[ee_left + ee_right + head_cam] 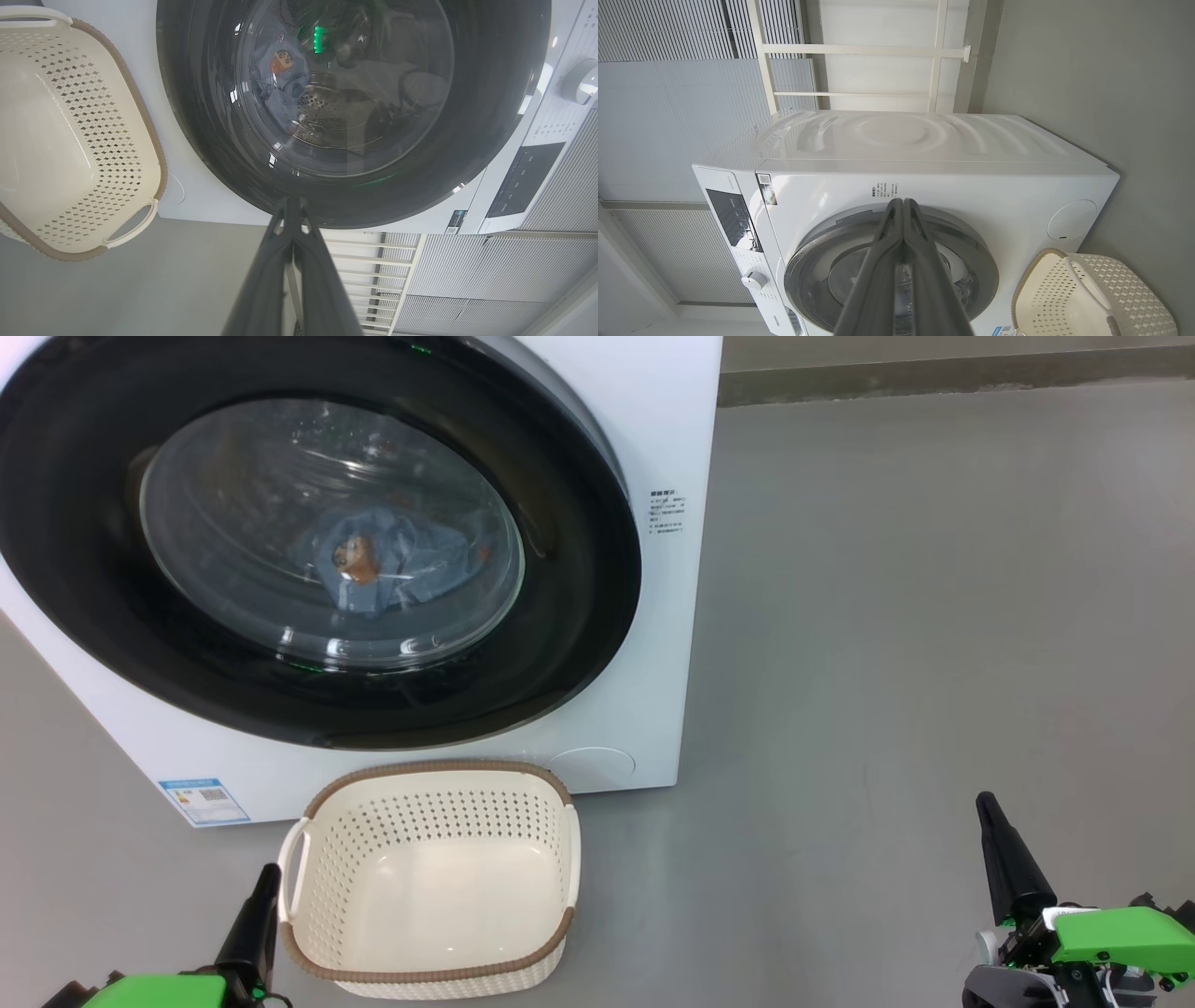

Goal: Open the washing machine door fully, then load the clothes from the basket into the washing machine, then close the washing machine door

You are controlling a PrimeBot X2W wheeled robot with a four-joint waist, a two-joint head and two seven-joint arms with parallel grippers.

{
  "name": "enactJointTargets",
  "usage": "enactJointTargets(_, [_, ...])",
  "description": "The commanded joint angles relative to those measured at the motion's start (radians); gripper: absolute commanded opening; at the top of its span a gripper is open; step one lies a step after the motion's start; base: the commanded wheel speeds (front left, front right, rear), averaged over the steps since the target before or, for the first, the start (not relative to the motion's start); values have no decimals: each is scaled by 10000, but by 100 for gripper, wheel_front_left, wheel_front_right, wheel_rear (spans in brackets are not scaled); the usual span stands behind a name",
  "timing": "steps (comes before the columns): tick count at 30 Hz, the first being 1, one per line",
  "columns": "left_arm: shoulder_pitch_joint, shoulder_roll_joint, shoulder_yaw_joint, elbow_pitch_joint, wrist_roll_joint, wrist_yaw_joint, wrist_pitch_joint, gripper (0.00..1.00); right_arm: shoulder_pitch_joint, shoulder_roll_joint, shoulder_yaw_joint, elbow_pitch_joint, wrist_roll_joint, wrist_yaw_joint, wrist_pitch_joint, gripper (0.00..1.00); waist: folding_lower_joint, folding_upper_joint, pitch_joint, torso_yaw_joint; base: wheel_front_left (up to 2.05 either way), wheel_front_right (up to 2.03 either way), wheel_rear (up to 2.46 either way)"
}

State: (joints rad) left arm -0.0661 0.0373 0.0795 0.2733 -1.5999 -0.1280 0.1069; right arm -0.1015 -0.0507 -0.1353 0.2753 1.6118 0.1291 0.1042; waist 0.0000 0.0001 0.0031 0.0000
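**A:** One washing machine (674, 439), one basket (439, 771), two grippers. How many garments?

**B:** One blue bundle of clothes (392, 565) with an orange-brown figure on it lies behind the glass, inside the drum. Whether more lie there I cannot tell.

**A:** And the washing machine door (597, 579)?

**B:** Closed flush, with a wide glossy black rim and a bulging clear centre. The basket stands just before the machine, its bare cream bottom showing.

**A:** Hands?

**B:** The left gripper (268, 882) is just beside the basket's left handle, fingers pressed together on nothing. The right gripper (990, 817) is pressed together likewise, well apart, over open grey floor (887, 616) on the machine's right.
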Motion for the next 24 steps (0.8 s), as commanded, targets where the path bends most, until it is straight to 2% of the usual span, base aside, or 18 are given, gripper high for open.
enactJointTargets(1, [-419, 129, 346, -285, -86, -27, 65, 0, -63, -14, 232, -306, -18, 16, 76, 0, 0, -1, 0, 0, 0, 0, 0])
enactJointTargets(24, [-419, 129, 344, -285, -86, -27, 64, 0, -63, -8, 223, -306, -25, 16, 83, 0, 0, -1, 0, 0, 0, 0, 0])
